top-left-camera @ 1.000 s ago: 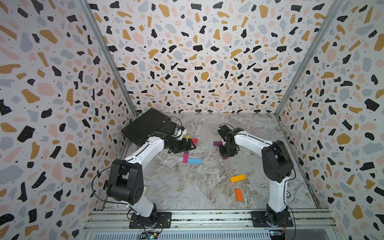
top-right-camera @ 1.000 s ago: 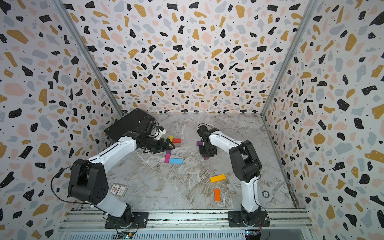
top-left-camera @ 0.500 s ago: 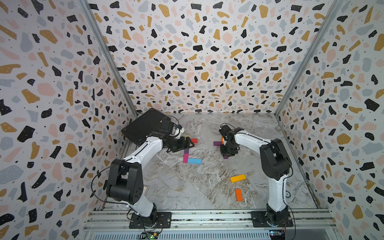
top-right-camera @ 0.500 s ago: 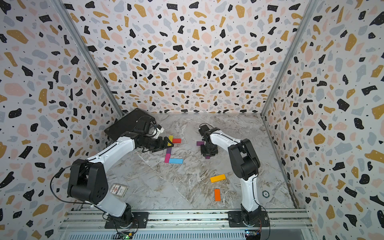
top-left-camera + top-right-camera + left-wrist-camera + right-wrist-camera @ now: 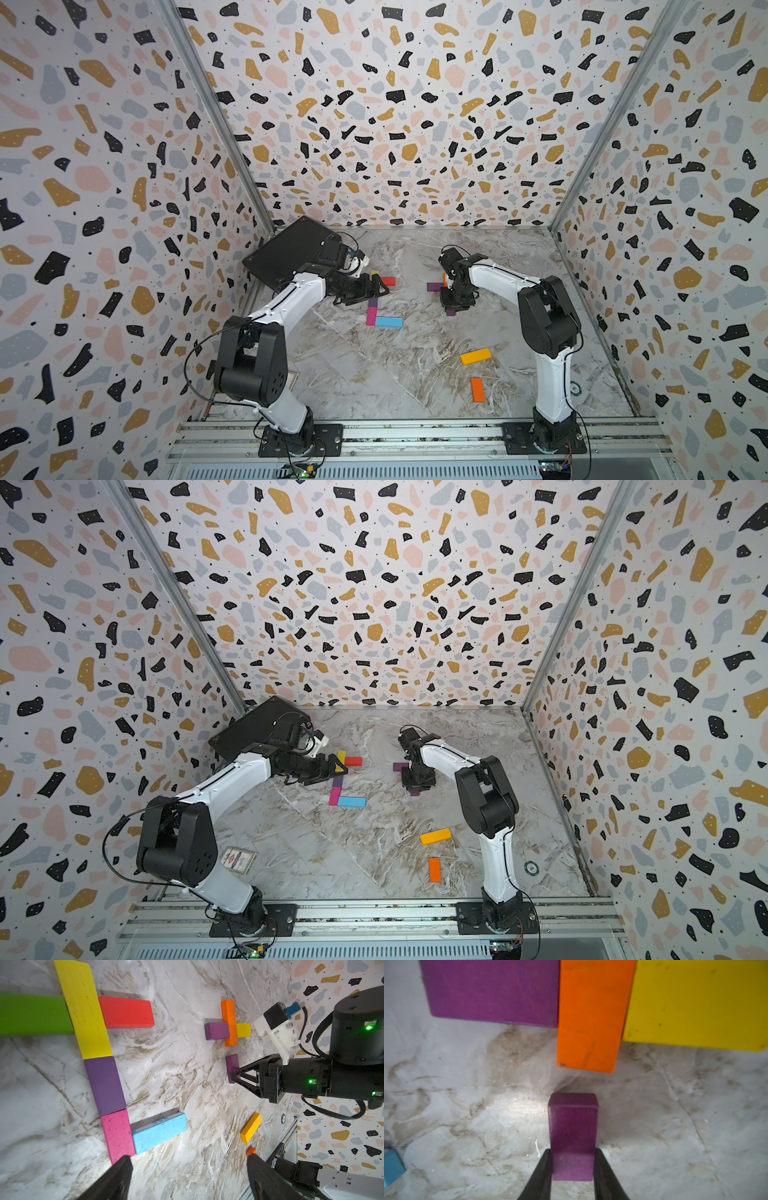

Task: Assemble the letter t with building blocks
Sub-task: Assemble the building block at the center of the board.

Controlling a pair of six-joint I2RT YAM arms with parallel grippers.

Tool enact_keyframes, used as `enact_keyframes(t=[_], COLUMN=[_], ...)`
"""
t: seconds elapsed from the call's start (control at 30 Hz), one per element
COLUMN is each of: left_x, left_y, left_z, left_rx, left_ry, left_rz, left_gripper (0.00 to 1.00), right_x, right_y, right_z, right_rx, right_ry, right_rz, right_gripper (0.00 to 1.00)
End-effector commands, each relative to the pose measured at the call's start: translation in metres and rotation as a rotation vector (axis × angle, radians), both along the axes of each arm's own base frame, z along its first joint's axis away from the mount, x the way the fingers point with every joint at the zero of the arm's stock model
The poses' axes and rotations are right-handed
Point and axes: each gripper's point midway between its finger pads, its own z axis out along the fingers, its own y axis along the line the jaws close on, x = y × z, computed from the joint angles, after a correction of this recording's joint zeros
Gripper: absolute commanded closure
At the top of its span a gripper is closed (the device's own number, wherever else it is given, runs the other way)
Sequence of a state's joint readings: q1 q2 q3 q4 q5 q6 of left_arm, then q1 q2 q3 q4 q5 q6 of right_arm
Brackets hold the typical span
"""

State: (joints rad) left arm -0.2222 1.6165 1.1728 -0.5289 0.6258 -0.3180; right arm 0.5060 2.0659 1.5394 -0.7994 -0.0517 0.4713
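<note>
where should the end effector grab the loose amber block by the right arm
I'd come down from above and pinch the amber block across its two long sides at mid-length. It lies flat and slightly skewed, so turn the jaws to match; its narrow width should fit them, and nothing touches it.

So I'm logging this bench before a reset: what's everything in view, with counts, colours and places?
joined blocks: six, green, yellow, red, purple, pink, blue, left of centre, far side.
cross of blocks: three, purple, orange, yellow, right of centre.
held block: one, purple, just short of the cross.
loose blocks: two, amber and orange, front right.
case: one, black, far left corner.
card: one, white, front left.
disc: one, pale, front right edge.
table: one, grey marble.
left hand: one, black, open, by the joined blocks.
right hand: one, black, shut on the held block.
</note>
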Motion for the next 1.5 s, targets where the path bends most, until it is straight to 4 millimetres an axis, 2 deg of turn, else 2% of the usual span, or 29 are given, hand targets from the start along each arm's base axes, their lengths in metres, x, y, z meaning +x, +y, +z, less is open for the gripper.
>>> enact_keyframes(t=[0.0, 0.3, 1.47], left_x=[0.007, 0.007, 0.007], left_y=[-0.003, -0.004, -0.006], left_z=[0.006, 0.005, 0.002], left_rx=[-0.024, -0.030, -0.042], left_ry=[-0.024, -0.016, -0.006], left_rz=[-0.006, -0.010, -0.016], left_gripper=[0.13, 0.13, 0.12], right_x=[0.006, 0.013, 0.018], right_y=[-0.004, -0.003, -0.012], right_z=[-0.002, -0.006, -0.018], right_rx=[-0.019, -0.014, -0.028], right_ry=[-0.007, -0.007, 0.003], right_rz=[-0.007, -0.011, -0.018], right_gripper=[0.79, 0.79, 0.79])
